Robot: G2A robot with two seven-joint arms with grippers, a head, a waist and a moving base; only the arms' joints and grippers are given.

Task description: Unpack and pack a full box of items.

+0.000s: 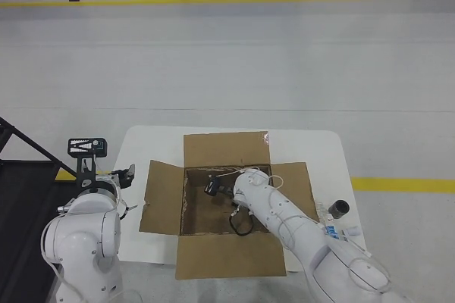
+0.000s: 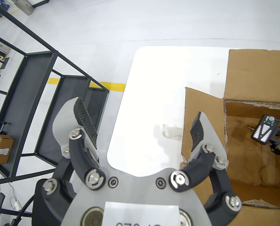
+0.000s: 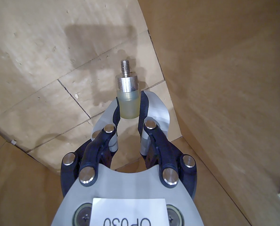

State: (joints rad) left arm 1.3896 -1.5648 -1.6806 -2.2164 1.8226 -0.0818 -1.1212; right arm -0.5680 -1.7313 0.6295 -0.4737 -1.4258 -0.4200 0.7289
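Cardboard wall (image 3: pixel 224 71) near right hand (image 3: pixel 129 104) with stud (image 3: pixel 127 85)

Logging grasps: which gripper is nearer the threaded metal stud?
Right: the right gripper holds the stud inside the box; the left gripper hangs open outside it, over the table.

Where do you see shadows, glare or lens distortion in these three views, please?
Right wrist view: a soft shadow falls on the floor of the box beyond the threaded stud held in the right gripper. Left wrist view: glare washes out the table, and the floor seam bows from wide-angle distortion. Top view: the box is dark inside, with a bright spot on its rear flap.
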